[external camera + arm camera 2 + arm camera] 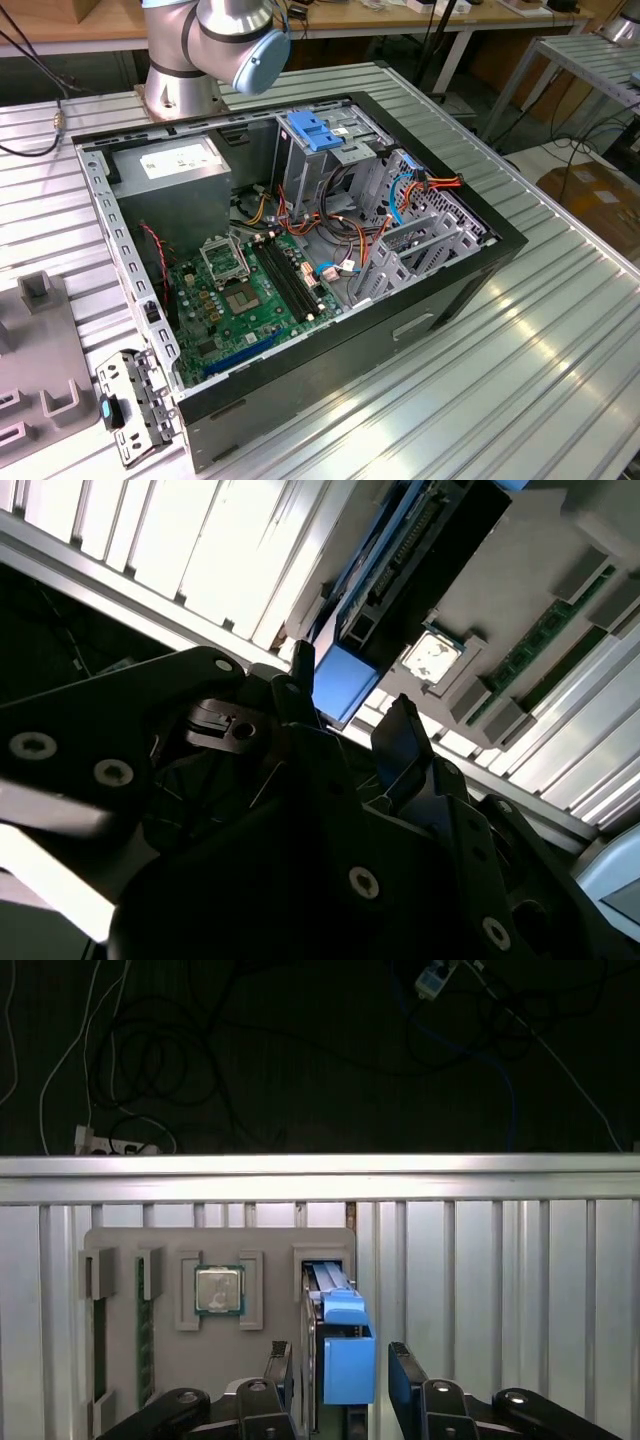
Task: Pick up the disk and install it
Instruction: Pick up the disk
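Hand (340,1357) spread astride disk (346,1332) | grey tray (268,1242) | ribbed metal table (500,1290) | cables (150,1080) beyond

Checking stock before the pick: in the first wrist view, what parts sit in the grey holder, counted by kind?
Disk: 1
Processor chip: 1
Memory sticks: 2
Total: 4

The disk (348,1355) stands in the tray (200,1360) slot, between the claw (340,1372) fingers.

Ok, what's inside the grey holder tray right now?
The grey holder tray holds the disk on edge in a slot, a processor chip beside it, and memory sticks. The disk's label side is hidden.
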{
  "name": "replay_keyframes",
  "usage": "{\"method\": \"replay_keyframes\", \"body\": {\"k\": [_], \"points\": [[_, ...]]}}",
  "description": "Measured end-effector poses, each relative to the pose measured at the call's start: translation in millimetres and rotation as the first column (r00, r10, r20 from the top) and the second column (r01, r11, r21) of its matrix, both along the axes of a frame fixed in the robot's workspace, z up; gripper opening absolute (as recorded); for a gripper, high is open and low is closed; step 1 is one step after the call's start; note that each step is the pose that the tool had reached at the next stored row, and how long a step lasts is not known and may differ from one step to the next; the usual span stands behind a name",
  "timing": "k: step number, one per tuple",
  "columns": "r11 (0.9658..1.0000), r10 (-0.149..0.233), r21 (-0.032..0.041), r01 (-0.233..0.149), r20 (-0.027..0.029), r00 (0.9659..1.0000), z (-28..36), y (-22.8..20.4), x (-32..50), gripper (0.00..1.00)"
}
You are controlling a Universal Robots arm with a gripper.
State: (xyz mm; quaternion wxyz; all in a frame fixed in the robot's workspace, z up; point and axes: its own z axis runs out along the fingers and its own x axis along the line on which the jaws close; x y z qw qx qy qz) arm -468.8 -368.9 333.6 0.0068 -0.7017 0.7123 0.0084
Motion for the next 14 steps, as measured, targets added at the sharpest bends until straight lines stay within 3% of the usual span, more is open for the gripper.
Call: {"method": "replay_keyframes", "body": {"k": [4,14], "points": [[1.0,0.0,-0.0001,0.0,-0.0171,0.9999,-9.2,0.0,0.3,0.51],[1.0,0.0,-0.0001,0.0,-0.013,0.9999,-25.7,0.0,0.6,0.51]]}}
